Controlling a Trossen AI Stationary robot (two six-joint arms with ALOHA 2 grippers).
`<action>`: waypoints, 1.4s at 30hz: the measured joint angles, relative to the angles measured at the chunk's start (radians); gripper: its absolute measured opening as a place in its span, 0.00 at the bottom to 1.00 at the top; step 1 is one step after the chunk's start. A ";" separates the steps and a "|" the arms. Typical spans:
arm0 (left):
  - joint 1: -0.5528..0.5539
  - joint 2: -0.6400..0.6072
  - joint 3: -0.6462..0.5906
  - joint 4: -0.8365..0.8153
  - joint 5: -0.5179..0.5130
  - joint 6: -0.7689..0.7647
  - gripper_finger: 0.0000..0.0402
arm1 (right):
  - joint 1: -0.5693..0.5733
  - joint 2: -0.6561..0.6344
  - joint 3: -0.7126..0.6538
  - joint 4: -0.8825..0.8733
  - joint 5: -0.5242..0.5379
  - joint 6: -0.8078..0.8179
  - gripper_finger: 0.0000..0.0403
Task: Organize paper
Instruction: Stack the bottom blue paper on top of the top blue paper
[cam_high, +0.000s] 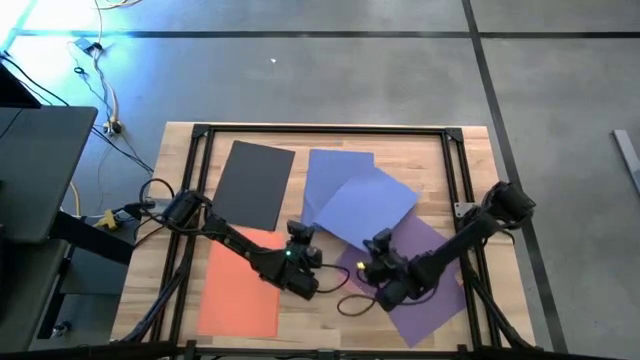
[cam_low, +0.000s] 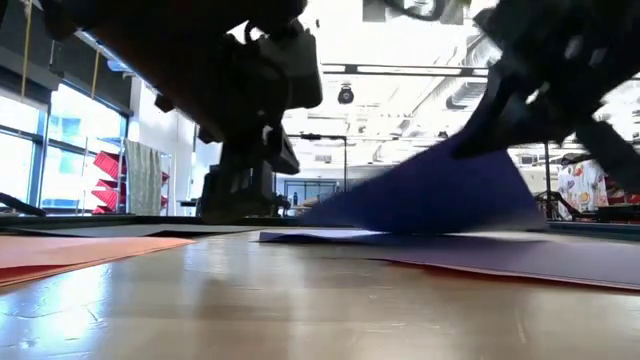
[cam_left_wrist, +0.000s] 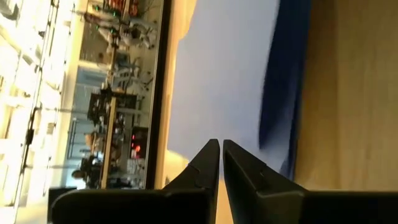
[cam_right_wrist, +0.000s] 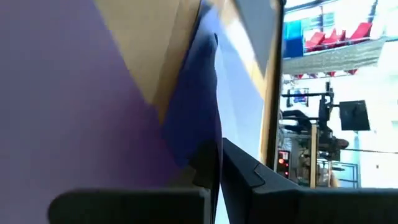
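While the right gripper pinches the blue sheet (cam_high: 365, 205) | jaws clamped | no writing legible.

The tabletop (cam_high: 330, 310) is light wood with a fine grain, and a black frame (cam_high: 330, 130) runs around it. On it lie a dark grey sheet (cam_high: 252, 185), an orange sheet (cam_high: 240, 290), a purple sheet (cam_high: 435, 305) and two blue sheets (cam_high: 340, 170) (cam_high: 370, 205). Both arms are black. The floor (cam_high: 330, 80) is grey with dark lines.
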 joint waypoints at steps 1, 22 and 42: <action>0.000 0.000 0.000 -0.038 -0.003 -0.040 0.00 | -0.019 0.000 -0.020 0.034 -0.031 -0.042 0.00; -0.023 -0.026 0.000 -0.554 -0.146 -0.556 0.00 | -0.242 0.025 -0.053 0.782 -0.299 -0.858 0.00; -0.063 -0.064 0.000 -0.685 -0.177 -0.809 0.00 | -0.166 0.039 -0.053 0.178 -0.211 -0.754 0.00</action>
